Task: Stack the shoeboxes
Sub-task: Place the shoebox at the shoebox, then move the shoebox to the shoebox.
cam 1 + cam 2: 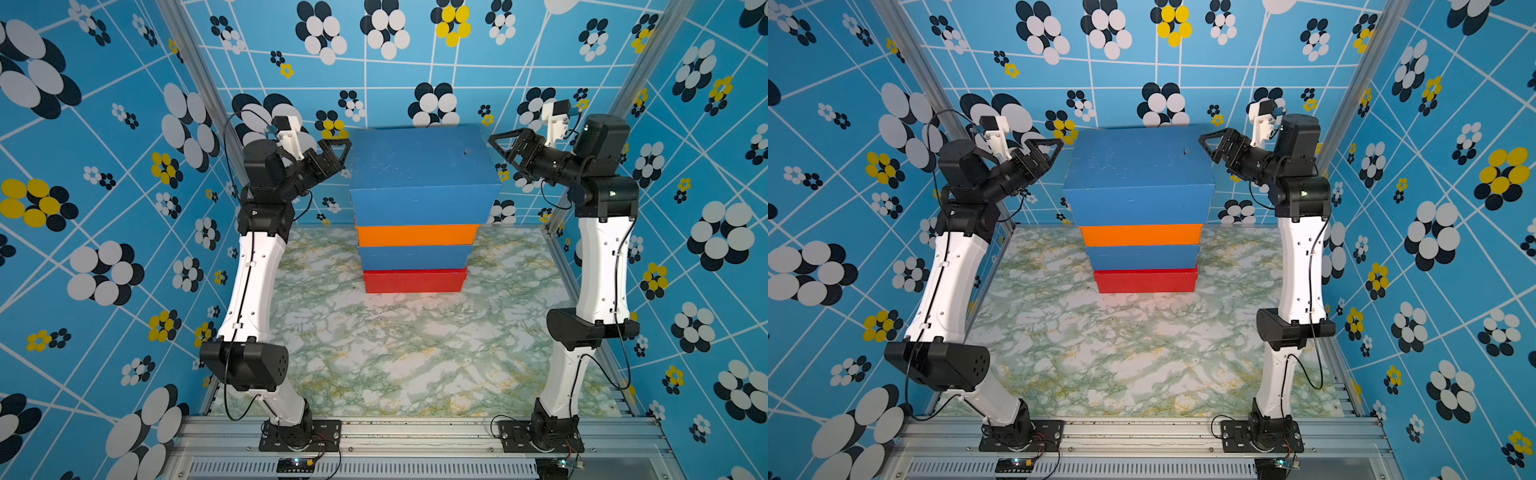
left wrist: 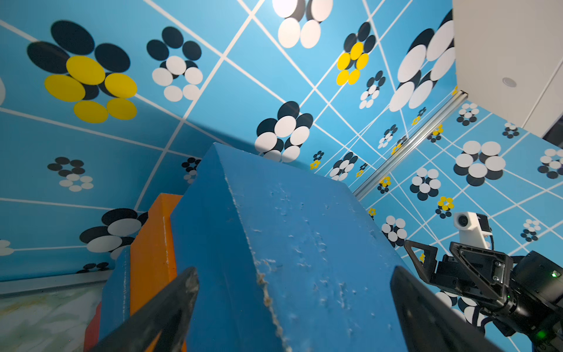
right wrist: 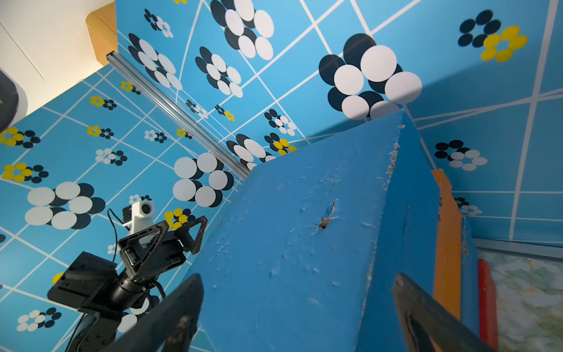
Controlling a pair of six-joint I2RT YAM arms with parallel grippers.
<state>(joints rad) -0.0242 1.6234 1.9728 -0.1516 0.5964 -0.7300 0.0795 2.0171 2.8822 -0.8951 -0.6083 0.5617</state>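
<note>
A lab robot cell.
Flower-print panels (image 1: 104,166) on aluminium posts (image 1: 203,83) walled a marble-print tabletop (image 1: 395,353); left arm (image 1: 253,282) and right arm (image 1: 602,266) stood bolted to a rail (image 1: 415,432) at 6 o'clock.

No writing, label, brand or number can be read anywhere: the painted boxes (image 1: 415,235) show bare colour, and the walls (image 1: 83,216) carry only a flower-and-line pattern.

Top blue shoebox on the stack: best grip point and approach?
Likely no single-hand grasp: the top blue shoebox is far wider than either open hand. Press its left and right side walls between left hand and right hand, level, from opposite sides.
</note>
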